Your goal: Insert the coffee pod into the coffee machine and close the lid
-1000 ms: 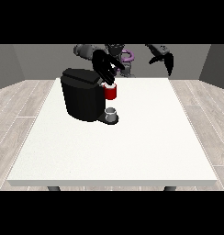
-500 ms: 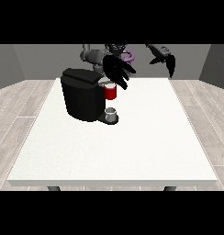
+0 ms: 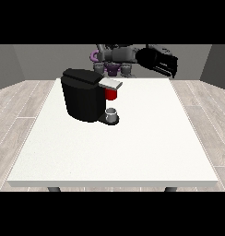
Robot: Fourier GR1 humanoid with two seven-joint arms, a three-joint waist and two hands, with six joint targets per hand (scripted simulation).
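White tabletop (image 3: 133,152) takes up most of the view, its near part bare, wood-plank floor (image 3: 22,106) around it on both sides. Farther back, left of centre, a black coffee machine (image 3: 82,97) stands upright on the tabletop. From its top a grey lid (image 3: 110,83) sticks out toward the view's right, lying about level. Just under the lid is a red thing at the machine (image 3: 111,94). Below that, on the machine's low black base, sits a small grey thing (image 3: 112,113), cup-like, upright; cannot tell if it is the pod. Behind the far edge of the tabletop is the robot (image 3: 115,56), small, grey torso with purple parts. The hand at the view's right (image 3: 156,61) hangs in the air above the far right part of the tabletop, well apart from the machine and touching nothing; black, big in view, fingers pointing down and toward the right, looking fairly straight, nothing held. No hand is at the view's left; that arm reaches across to the right, where the two hands overlap in the view. Grey walls (image 3: 13,64) behind the robot. No pod plainly shown anywhere on the open tabletop surface, so its place cannot be told beyond the grey thing at the machine's base.
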